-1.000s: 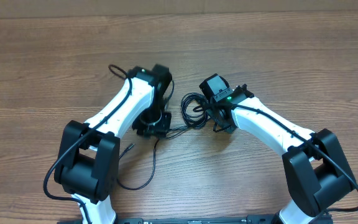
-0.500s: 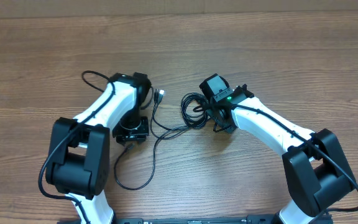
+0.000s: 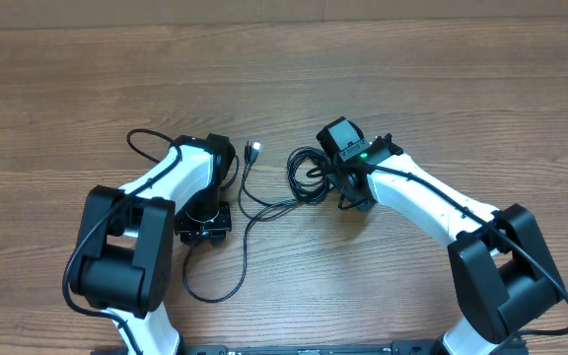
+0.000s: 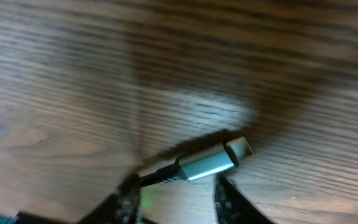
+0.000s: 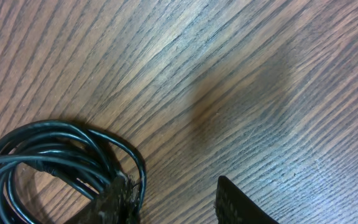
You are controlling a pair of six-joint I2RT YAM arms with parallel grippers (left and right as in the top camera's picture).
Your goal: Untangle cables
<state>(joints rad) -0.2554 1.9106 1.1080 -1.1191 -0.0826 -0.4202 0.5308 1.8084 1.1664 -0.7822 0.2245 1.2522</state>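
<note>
So the left jaws were partly open, straddling a thin black cable just behind its silver-tipped plug, which lay on the brown wooden table. The right jaws were partly open too, one finger touching a coiled bundle of thin black cables, bare table between them
</note>
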